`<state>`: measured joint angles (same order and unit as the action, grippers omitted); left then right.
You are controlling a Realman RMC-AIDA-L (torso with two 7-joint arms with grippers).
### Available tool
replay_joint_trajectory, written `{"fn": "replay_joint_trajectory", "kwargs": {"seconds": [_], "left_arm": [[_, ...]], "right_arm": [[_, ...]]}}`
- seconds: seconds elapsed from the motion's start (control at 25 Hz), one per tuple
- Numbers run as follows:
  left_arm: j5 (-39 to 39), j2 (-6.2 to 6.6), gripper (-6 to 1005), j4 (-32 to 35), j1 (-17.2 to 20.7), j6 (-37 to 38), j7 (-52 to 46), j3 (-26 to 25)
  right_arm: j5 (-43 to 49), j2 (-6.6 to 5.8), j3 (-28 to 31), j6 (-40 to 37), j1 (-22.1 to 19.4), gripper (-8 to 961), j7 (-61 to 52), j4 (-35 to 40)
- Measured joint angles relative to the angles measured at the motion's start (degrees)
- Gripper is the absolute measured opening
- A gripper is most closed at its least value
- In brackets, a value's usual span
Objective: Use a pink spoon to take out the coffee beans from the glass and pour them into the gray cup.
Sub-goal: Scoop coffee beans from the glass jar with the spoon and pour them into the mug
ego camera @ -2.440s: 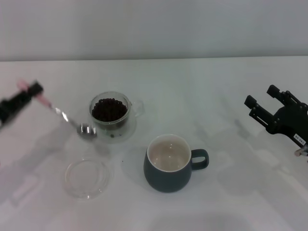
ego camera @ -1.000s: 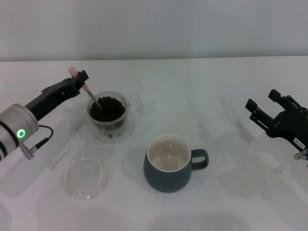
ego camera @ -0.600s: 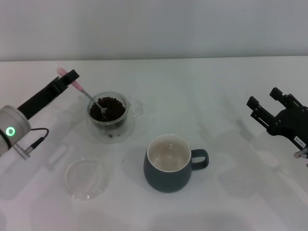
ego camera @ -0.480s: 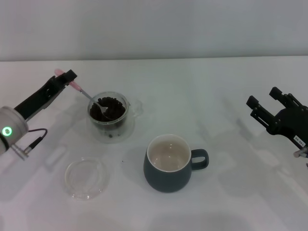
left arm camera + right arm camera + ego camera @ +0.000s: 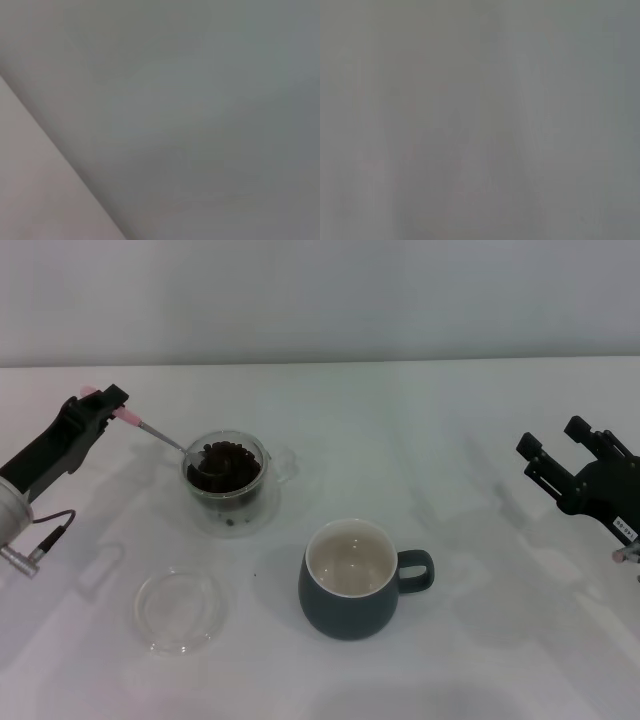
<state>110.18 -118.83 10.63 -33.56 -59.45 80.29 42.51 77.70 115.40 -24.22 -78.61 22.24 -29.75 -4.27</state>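
In the head view my left gripper (image 5: pixel 103 403) is shut on the pale pink handle of the pink spoon (image 5: pixel 150 428), left of the glass (image 5: pixel 226 473). The spoon's stem slants down to the right and its metal bowl lies among the coffee beans (image 5: pixel 228 464) inside the glass. The glass stands on its clear saucer (image 5: pixel 262 518). The gray cup (image 5: pixel 352 581), dark blue-gray with a cream inside, stands in front and to the right, holding nothing, handle to the right. My right gripper (image 5: pixel 567 455) hovers open far to the right. Both wrist views show only plain grey.
A flat clear round dish (image 5: pixel 180 610) lies on the white table (image 5: pixel 420 430) in front of the glass, left of the gray cup. A stray bean (image 5: pixel 234 522) rests on the saucer.
My left gripper has drawn back to the left and lowered, tilting the pink spoon flatter while its bowl stays in the coffee beans. The right arm has barely moved.
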Motion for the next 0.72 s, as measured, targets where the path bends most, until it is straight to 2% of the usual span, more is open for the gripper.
{"fn": "replay_joint_trajectory", "kwargs": {"seconds": [0.44,0.56,0.72], "left_arm": [[-2.4,0.00,128,0.1,0.0,-10.9,-4.7,0.5],[-7.6,0.08,127,0.4,-3.0,-13.7,-5.3,2.4],[-10.8,0.08,127,2.4,-4.8,-14.3,-5.6,6.0]], "right_arm": [[0.0,0.00,0.5,-0.3,0.1,789,-0.2,0.1],[0.0,0.00,0.5,-0.3,0.1,789,-0.3,0.1],[0.0,0.00,0.6,-0.3,0.1,789,-0.4,0.1]]}}
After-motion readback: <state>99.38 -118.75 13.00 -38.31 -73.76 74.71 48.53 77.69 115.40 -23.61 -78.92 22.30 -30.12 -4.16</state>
